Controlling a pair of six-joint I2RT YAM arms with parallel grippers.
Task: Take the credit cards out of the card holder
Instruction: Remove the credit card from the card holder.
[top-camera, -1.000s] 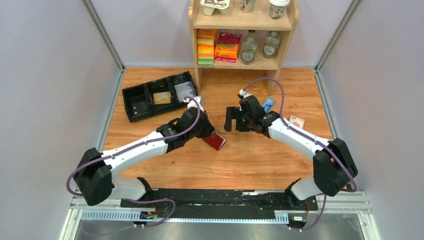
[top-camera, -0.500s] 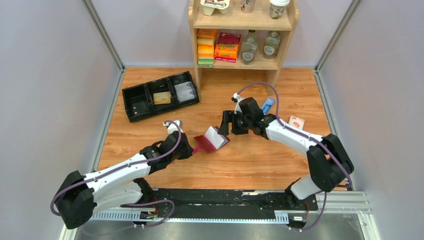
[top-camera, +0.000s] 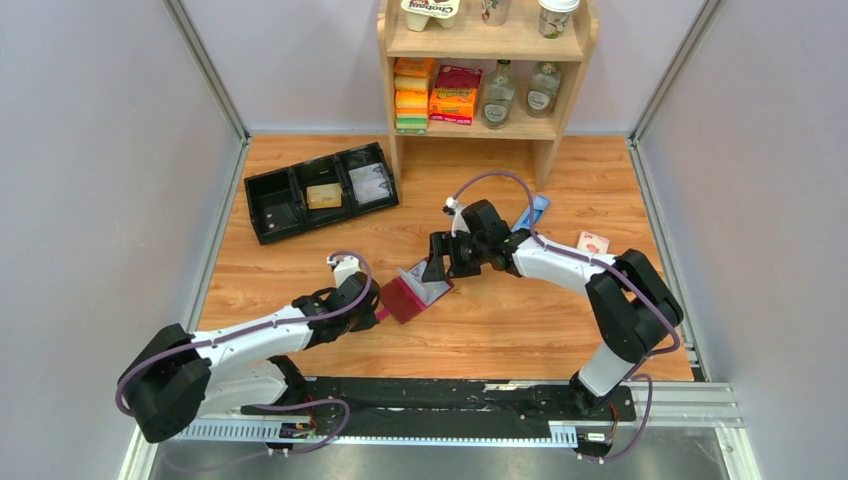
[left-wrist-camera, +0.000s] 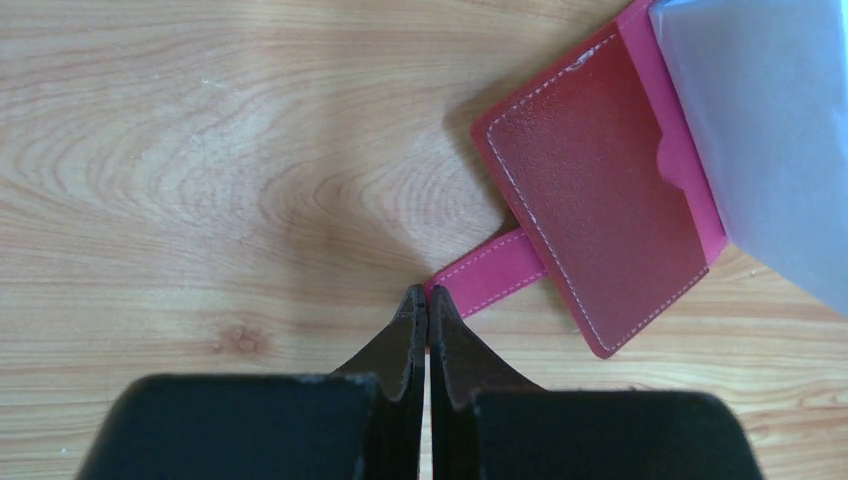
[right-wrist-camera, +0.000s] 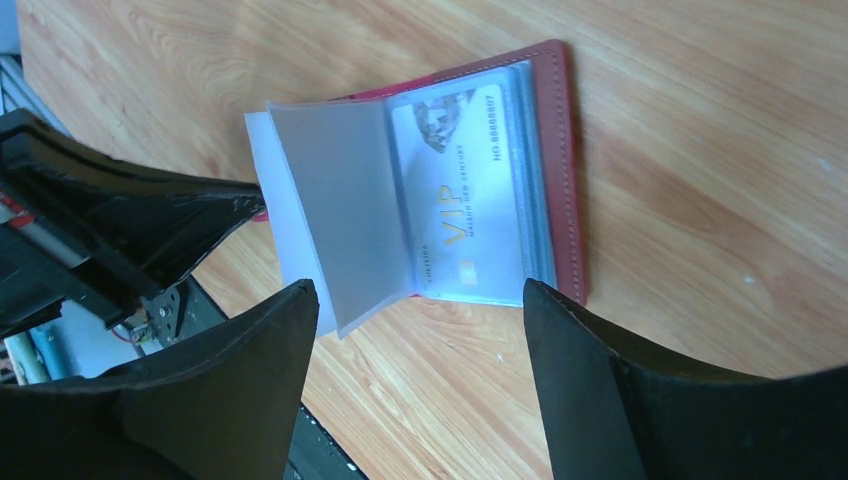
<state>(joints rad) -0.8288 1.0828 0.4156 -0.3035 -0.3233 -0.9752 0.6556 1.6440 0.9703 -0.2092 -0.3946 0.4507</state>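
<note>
The red wallet (top-camera: 405, 298) lies open mid-table (top-camera: 500, 335), with a pale VIP card (right-wrist-camera: 470, 200) tucked in its clear sleeve (right-wrist-camera: 330, 210). My left fingers (left-wrist-camera: 418, 318) pinch its snap tab (left-wrist-camera: 490, 272) at the wallet's 9 o'clock. My right fingers (top-camera: 440, 270) hover spread wide at its 1 o'clock.

Maroon card holder (left-wrist-camera: 600, 200) with pale stitching and pink edging, frosted blue-grey sleeves (right-wrist-camera: 335, 220), whitish credit card (right-wrist-camera: 470, 200) with gold VIP lettering, honey wood-grain tabletop (left-wrist-camera: 200, 150), black tray (top-camera: 270, 212) toward far-left corner.
</note>
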